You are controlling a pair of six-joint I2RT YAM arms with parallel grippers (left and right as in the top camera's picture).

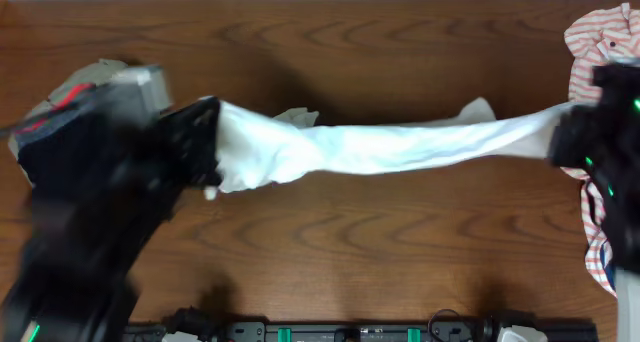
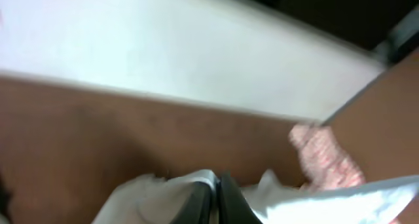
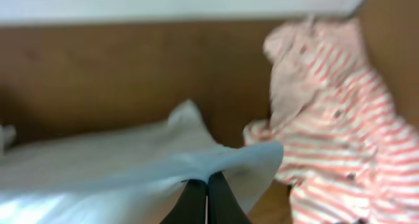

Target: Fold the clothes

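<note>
A white garment [image 1: 380,147] hangs stretched in a long band across the middle of the wooden table [image 1: 350,252], held above it between both grippers. My left gripper [image 1: 205,142] is shut on its left end, where the cloth bunches; in the left wrist view the cloth [image 2: 163,191] wraps over the closed fingers [image 2: 217,185]. My right gripper [image 1: 570,142] is shut on its right end; in the right wrist view the cloth [image 3: 131,165] is pinched in the closed fingers [image 3: 207,185].
A red-and-white striped shirt [image 1: 600,42] lies crumpled at the right edge, also in the right wrist view [image 3: 334,132] and the left wrist view [image 2: 324,155]. A folded pile of dark and grey clothes [image 1: 60,112] sits at the left, partly behind the left arm.
</note>
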